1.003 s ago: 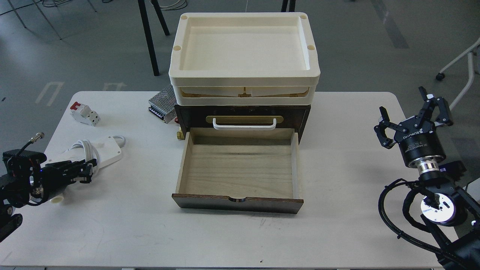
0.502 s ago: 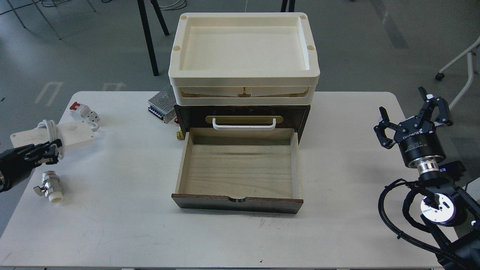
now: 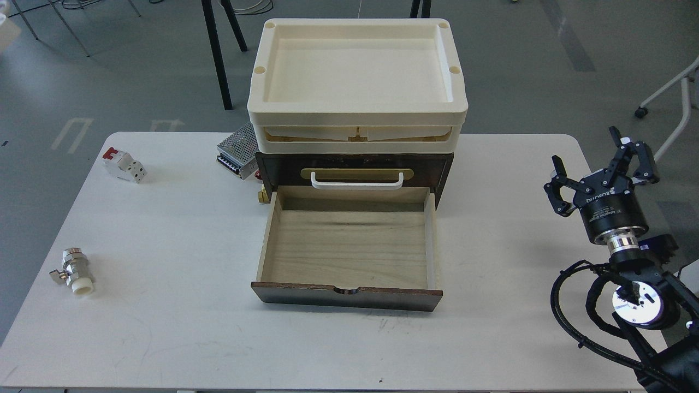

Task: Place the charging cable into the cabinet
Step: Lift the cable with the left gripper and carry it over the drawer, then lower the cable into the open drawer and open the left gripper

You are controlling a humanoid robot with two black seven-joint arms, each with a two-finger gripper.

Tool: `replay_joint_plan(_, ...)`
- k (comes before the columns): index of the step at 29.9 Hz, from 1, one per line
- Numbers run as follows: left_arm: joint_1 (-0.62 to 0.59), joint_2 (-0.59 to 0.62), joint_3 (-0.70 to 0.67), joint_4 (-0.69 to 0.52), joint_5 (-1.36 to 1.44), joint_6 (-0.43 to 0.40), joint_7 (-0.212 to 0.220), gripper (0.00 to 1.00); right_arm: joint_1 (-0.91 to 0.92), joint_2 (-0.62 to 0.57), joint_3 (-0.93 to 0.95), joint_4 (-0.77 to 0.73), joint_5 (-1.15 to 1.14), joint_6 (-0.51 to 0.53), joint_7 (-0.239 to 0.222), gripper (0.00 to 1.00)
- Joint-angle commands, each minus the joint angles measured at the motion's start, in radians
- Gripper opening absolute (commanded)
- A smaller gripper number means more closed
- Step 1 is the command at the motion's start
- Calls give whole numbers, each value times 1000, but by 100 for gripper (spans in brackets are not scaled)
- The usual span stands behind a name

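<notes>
**Right claw open and empty; cable not clearly in view**

Far to the left of the right claw point(image 3: 590, 155), at the picture's upper left corner, a pale sliver point(image 3: 6, 31) is cut off by the edge. It may be the charging cable, but I cannot tell, and the cable is not to be made out elsewhere. The left claw is out of view.

On the tabletop point(image 3: 180, 327), well left of the right claw, a small metal valve fitting point(image 3: 73, 271) lies near the left edge. Behind it sits a white-and-red breaker block point(image 3: 124, 165). Further right, a perforated metal box point(image 3: 238, 151) rests just beside the cabinet's back left corner.

The cabinet point(image 3: 354, 164) stands mid-tabletop, well apart from the right claw and to its left. Its pale wood drawer point(image 3: 349, 245) is pulled out, its floor bare. A white bar handle point(image 3: 357, 180) sits above the drawer, and cream trays point(image 3: 357, 82) are stacked on top.

The right claw hovers over the tabletop's right edge, its fingers spread wide and holding nothing. Bare tabletop lies between it and the cabinet.
</notes>
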Motion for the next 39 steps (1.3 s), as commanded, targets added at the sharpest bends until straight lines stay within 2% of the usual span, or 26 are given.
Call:
replay_joint_plan(1, -52, 47, -124, -113, -4, -94, 0, 1, 0, 0, 1, -1, 0, 0, 0, 99)
replay_joint_plan(7, -251, 79, -149, -322, 16, -198, 0, 1, 0, 0, 1, -1, 0, -5, 0, 99)
replay_joint_plan(12, -380, 66, -151, -517, 150, -272, 0, 2, 0, 0, 1, -1, 0, -6, 0, 100)
replay_joint_plan(19, -434, -26, -151, -730, 321, -361, 0, 2, 0, 0, 1, -1, 0, -6, 0, 100)
replay_joint_plan(23, -428, -138, -145, -771, 460, -444, 0, 2, 0, 0, 1, -1, 0, -6, 0, 99)
replay_joint_plan(27, -419, -256, -70, -773, 603, -444, 0, 2, 0, 0, 1, -1, 0, -6, 0, 99)
replay_joint_plan(32, -396, -283, 84, -807, 640, -444, 0, 2, 0, 0, 1, -1, 0, -6, 0, 100)
replay_joint_plan(39, -286, -307, 138, -811, 723, -444, 0, 3, 0, 0, 1, -1, 0, -6, 0, 100)
